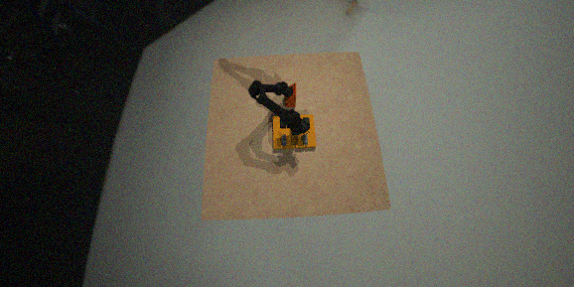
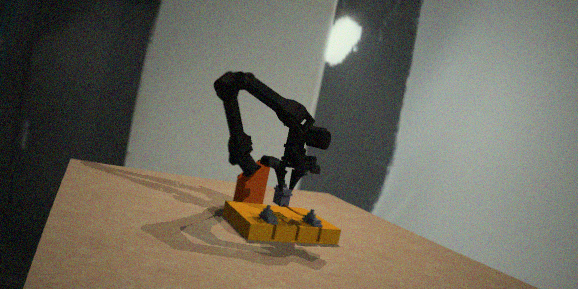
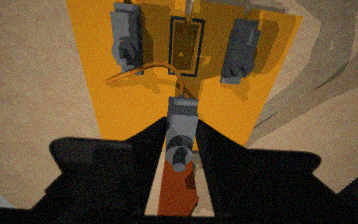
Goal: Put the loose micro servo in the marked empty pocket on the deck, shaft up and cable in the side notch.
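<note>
The loose servo (image 2: pixel 282 196) (image 3: pixel 182 129) is grey-blue. My gripper (image 2: pixel 286 186) (image 3: pixel 181 121) is shut on it and holds it above the yellow deck (image 2: pixel 285 233) (image 3: pixel 92 100). Its output shaft (image 3: pixel 178 162) points up towards the wrist camera. Its orange cable (image 3: pixel 155 65) leaves the end towards the pocket and curves left over the deck. The marked pocket (image 3: pixel 184 45) is empty, with a dark outline, and lies beyond the held servo in the wrist view. The arm hides the held servo in the top view.
Two fitted servos stand on the deck on either side of the pocket, one on the left (image 3: pixel 125 32) and one on the right (image 3: pixel 241 47) in the wrist view. An orange-red block (image 1: pixel 292 97) (image 2: pixel 252 185) (image 3: pixel 176 190) stands behind the deck, near the arm's base.
</note>
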Motion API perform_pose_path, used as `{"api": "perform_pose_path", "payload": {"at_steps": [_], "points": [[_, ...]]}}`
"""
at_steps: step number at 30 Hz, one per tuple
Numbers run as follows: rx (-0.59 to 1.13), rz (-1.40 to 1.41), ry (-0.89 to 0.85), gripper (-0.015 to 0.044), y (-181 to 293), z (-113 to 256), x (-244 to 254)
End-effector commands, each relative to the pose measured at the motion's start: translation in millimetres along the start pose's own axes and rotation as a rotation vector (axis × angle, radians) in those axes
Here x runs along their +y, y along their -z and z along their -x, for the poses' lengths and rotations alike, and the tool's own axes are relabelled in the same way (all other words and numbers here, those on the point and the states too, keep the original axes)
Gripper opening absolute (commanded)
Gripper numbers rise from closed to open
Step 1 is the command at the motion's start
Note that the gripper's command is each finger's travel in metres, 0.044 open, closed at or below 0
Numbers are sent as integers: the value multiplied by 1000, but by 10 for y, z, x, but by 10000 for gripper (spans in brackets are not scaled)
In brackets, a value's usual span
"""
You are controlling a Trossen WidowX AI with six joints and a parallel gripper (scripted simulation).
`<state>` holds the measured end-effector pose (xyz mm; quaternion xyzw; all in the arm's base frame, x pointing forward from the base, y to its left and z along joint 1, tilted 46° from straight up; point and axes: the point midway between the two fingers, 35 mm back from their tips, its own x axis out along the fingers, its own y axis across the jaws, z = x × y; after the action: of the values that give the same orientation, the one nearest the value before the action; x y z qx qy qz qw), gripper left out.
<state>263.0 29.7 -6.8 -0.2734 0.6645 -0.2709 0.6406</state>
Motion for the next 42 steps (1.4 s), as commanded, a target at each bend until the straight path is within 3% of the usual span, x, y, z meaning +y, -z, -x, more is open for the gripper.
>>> {"api": "perform_pose_path", "payload": {"at_steps": [1, 20, 42], "points": [[-6, 1, 1, 0, -158, 14, -2], [-9, -2, 2, 0, -860, 23, -13], [-10, -2, 3, 0, -896, -177, -20]]}}
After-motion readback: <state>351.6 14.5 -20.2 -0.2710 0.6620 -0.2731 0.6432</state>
